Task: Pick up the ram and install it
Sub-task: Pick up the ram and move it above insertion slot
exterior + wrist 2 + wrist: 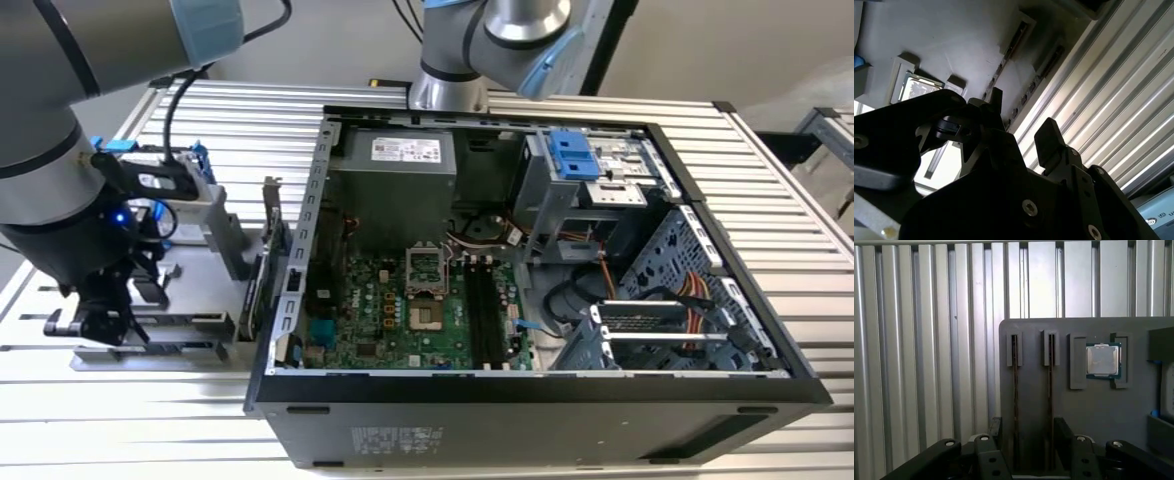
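Your gripper (110, 318) is low over the grey holder (200, 290), which sits on the ribbed worktop (807, 220) at the exterior view's left of the open computer case (534, 400). In both wrist views its two fingers stand well apart with nothing clamped between them, so treat it as open and empty.

The ram (1015, 390) is in the holder, not in the machine. In the first wrist view it stands on edge in a narrow groove. A second stick (1050, 390) of the same kind stands in the groove beside it, nearer the processor chip (1103, 360). The gripper (1029, 422) is centred roughly between the two sticks, with one finger outside each. From these angles you cannot tell which stick it is lined up on, or whether a finger touches either one. The second wrist view shows the same spread fingers (996, 107) in front of the two grooves.

Inside the case, the long black memory slots (487, 310) on the motherboard (387, 310) look unfilled, well apart from the gripper.

By my reading you are at the very start. The arm is in place at the holder, but the grasp is not made, the lift is not made, and the carry to the case and the seating in a slot are all left to do.
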You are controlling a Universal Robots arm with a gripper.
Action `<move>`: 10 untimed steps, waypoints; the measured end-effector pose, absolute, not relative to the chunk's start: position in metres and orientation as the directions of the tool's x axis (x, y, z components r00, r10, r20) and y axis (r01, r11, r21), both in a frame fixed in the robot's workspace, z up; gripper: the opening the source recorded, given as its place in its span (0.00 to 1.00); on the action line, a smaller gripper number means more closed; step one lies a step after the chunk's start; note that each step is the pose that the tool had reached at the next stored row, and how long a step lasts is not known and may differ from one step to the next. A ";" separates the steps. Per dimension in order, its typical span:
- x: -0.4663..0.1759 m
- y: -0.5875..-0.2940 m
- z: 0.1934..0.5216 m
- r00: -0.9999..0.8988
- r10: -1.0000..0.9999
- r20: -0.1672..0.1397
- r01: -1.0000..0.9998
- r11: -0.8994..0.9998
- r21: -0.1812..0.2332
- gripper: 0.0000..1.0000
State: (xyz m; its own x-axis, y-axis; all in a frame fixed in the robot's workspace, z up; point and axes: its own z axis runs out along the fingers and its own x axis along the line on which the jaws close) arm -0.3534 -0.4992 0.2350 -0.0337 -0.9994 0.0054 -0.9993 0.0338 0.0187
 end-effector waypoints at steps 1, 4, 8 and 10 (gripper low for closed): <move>-0.353 -0.499 0.235 -0.034 -0.999 0.006 -0.999 0.034 0.019 1.00; -0.353 -0.499 0.233 -0.034 -0.999 0.006 -0.999 0.034 0.019 1.00; -0.353 -0.499 0.231 -0.034 -0.999 0.006 -0.999 0.034 0.019 1.00; -0.353 -0.499 0.230 -0.034 -0.999 0.006 -0.999 0.034 0.019 1.00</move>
State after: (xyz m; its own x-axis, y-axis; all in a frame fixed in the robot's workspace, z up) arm -0.3534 -0.4992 0.2297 -0.0337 -0.9994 0.0057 -0.9993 0.0338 0.0187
